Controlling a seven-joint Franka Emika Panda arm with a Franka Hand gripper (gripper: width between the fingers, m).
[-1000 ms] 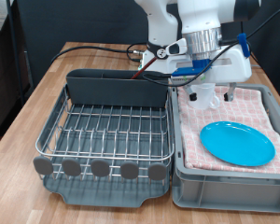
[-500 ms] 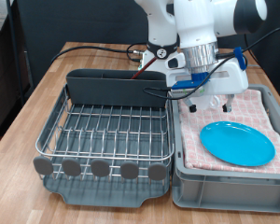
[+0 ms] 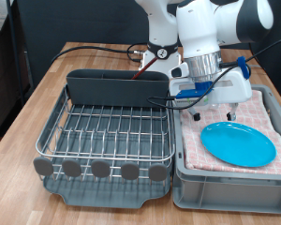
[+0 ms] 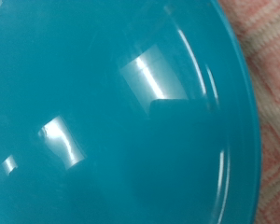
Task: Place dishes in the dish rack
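your two-finger gripper [image 3: 212, 116] hovers just above the round bright-blue plate [image 3: 238, 144], fingers apart, holding nothing. the plate lies flat on the pink checkered cloth [image 3: 262, 105] in the grey crate [image 3: 225, 187], beside the dark-grey dish rack [image 3: 108, 141] with silver wire grid.

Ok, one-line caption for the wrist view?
Close-up of the blue plate lying on the pink checkered cloth.

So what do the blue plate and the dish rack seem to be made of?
The blue plate looks like glossy plastic or glazed ceramic: the wrist view shows sharp light reflections on it. The dish rack looks like matte dark-grey plastic, with a shiny metal wire grid. The gripper hangs just above the plate.
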